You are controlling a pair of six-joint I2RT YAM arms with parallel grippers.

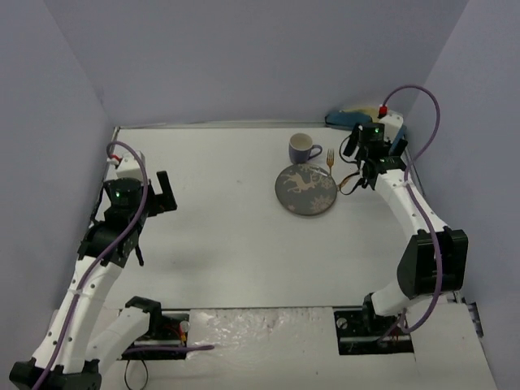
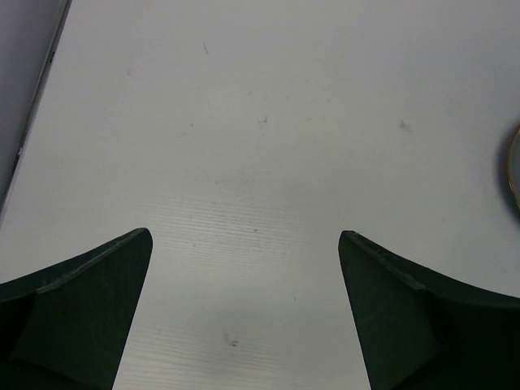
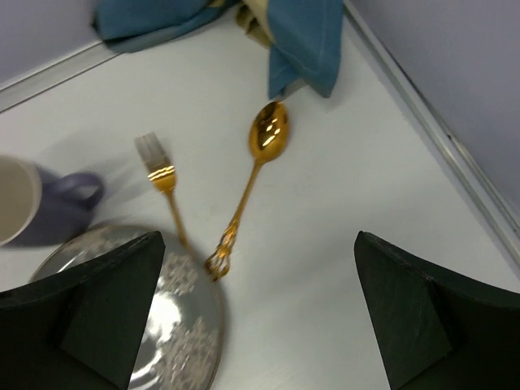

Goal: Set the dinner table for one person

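One white dinner table (image 1: 236, 219) spans the whole scene; the left gripper (image 2: 244, 237) hangs wide open over its left side, and the right gripper (image 3: 258, 237), equally wide and empty, hovers near the far right corner. Below it lie a patterned grey plate (image 1: 305, 189), a crumpled blue cloth (image 3: 302, 32), a purple mug (image 1: 302, 149), and a gold spoon (image 3: 260, 150) and fork (image 3: 165, 191) beside the plate.

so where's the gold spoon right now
In the right wrist view the gold spoon lies right of the fork, its bowl near the blue cloth.
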